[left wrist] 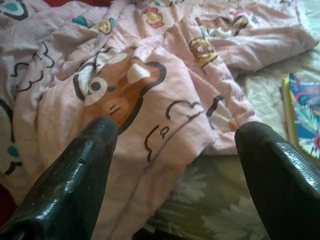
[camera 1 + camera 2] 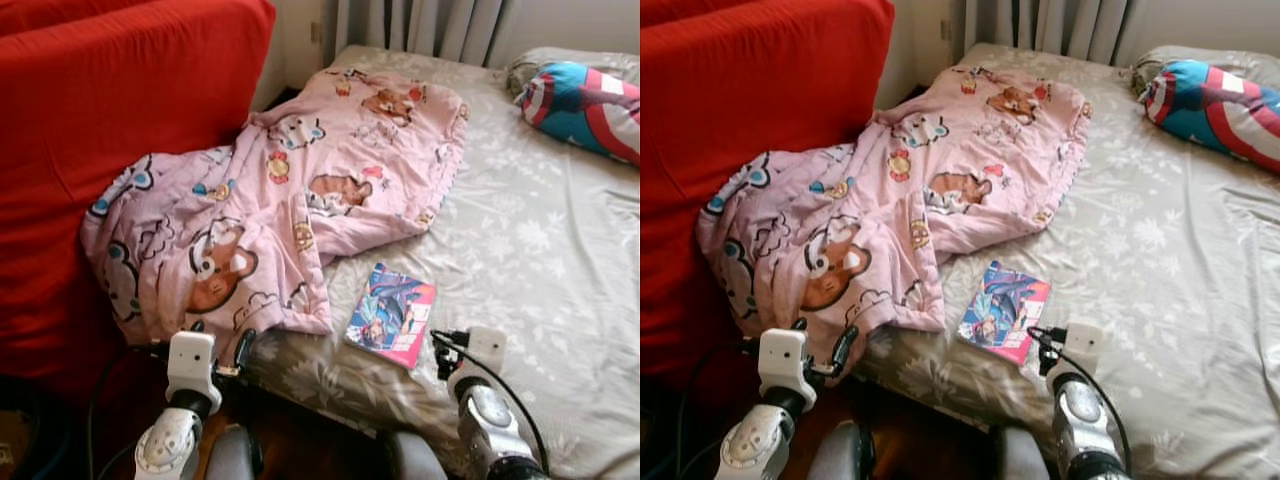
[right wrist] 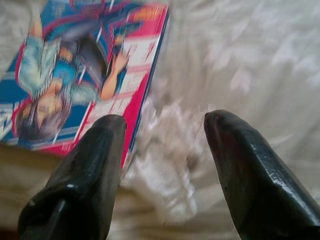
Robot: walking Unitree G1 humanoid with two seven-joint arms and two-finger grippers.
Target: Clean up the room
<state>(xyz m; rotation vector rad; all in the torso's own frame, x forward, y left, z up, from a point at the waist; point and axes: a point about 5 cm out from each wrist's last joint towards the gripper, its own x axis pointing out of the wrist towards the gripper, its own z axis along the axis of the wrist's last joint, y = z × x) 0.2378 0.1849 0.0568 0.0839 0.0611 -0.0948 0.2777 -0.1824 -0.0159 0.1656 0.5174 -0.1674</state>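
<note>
Comic book (image 2: 391, 316) lies flat on the grey floral bedsheet (image 2: 540, 260), just beside the rumpled pink cartoon blanket (image 2: 270, 210). Right gripper (image 3: 162, 125) hovers at its corner, jaws wide (left gripper (image 1: 175, 135) wide too, over the blanket). Best approach: slide one finger under the edge, then pinch.

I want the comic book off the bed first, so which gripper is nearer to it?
Right. The right gripper hangs open just beside the comic book, at its near corner. The left gripper, also open, is over the pink blanket, farther away.
</note>
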